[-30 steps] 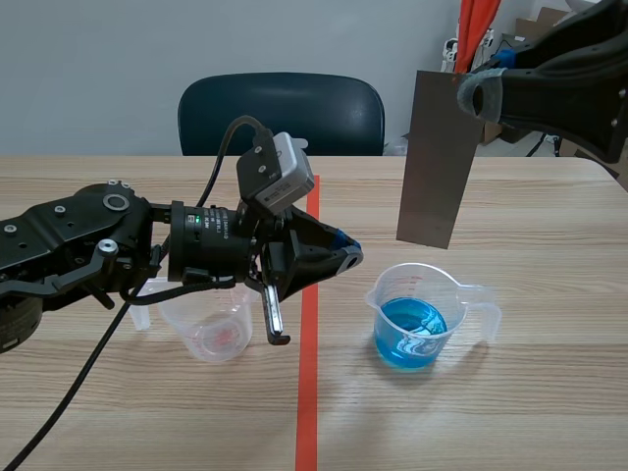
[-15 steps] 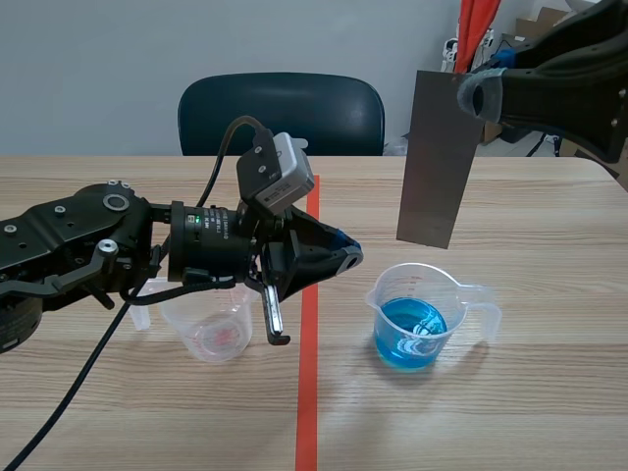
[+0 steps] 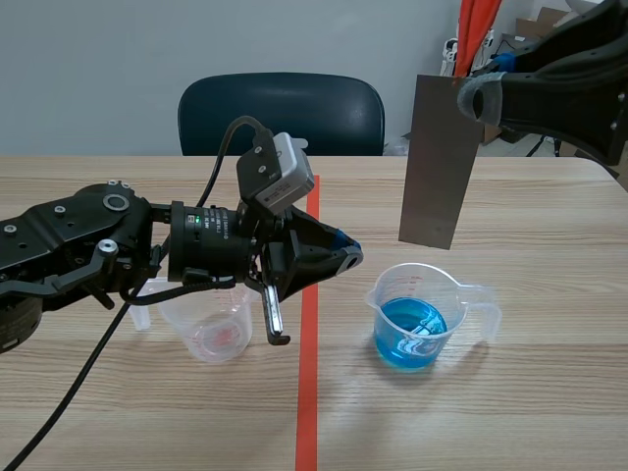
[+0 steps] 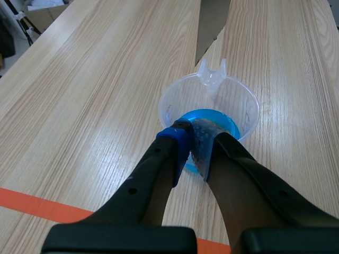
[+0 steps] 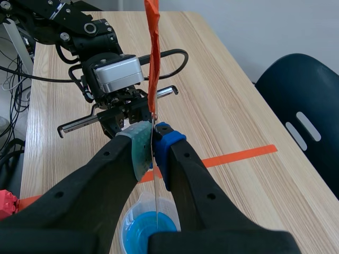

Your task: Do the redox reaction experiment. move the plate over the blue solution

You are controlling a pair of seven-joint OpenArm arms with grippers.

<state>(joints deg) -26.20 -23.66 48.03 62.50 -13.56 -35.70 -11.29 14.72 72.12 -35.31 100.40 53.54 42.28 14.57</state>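
The plate [image 3: 439,162], pinched upright in the right gripper [image 5: 153,148], hangs above and near the blue solution [image 3: 412,334], so centring it overhead likely comes next.

**No legible writing**

No word, number or brand can be read in any view. The beaker [image 3: 446,294] of blue liquid, right of centre in the scene view, has faint red marks on its clear wall in the left wrist view. They are too small to make out. The cup [image 3: 211,334] at lower left shows reddish marks, equally unreadable.
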